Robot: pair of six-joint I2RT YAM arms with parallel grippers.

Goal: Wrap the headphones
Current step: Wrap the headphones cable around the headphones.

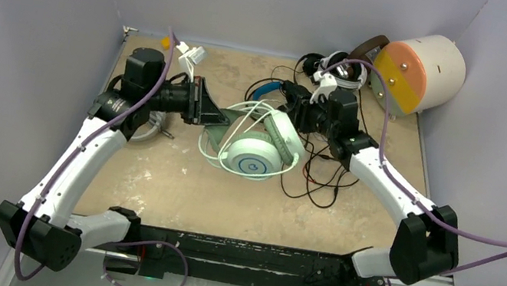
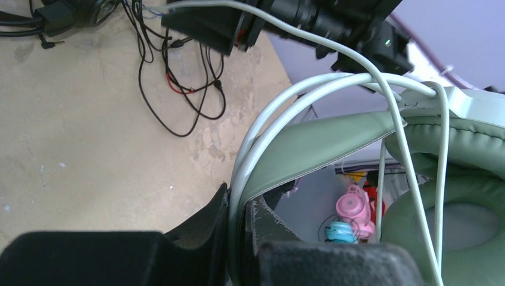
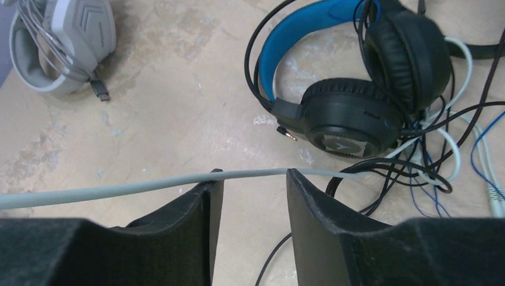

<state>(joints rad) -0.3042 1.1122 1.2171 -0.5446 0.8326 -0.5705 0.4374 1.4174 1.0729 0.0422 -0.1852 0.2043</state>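
- Left tool (image 2: 241, 238) is clenched on the headband of the mint-green headset (image 1: 256, 155). The padded band runs right between its fingers in the left wrist view.
- That headset is held up in the air above about the middle of the bench (image 1: 173, 184), ear cups lying toward 4 o'clock from the left tool.
- Right tool (image 3: 251, 179) is released, jaws apart, at roughly 1 o'clock from the mint cups.
- A pale cable (image 3: 107, 192) crosses the gap at its fingertips. Can't honestly tell if it rests on the tips or hangs just past them, but it isn't pinched.
- More pale cable is looped over the mint headband and ear cup.
- Black headset with the blue headband (image 3: 348, 116) lies flat at 12 o'clock from the mint one, in a tangle of thin dark leads.
- White-grey headset (image 3: 71, 36) is over at 9 o'clock on the bench, cable bunched inside its band.
- Cream cylinder (image 1: 422, 66) sits off the 1 o'clock corner, small yellow block (image 1: 165, 41) at 11 o'clock.
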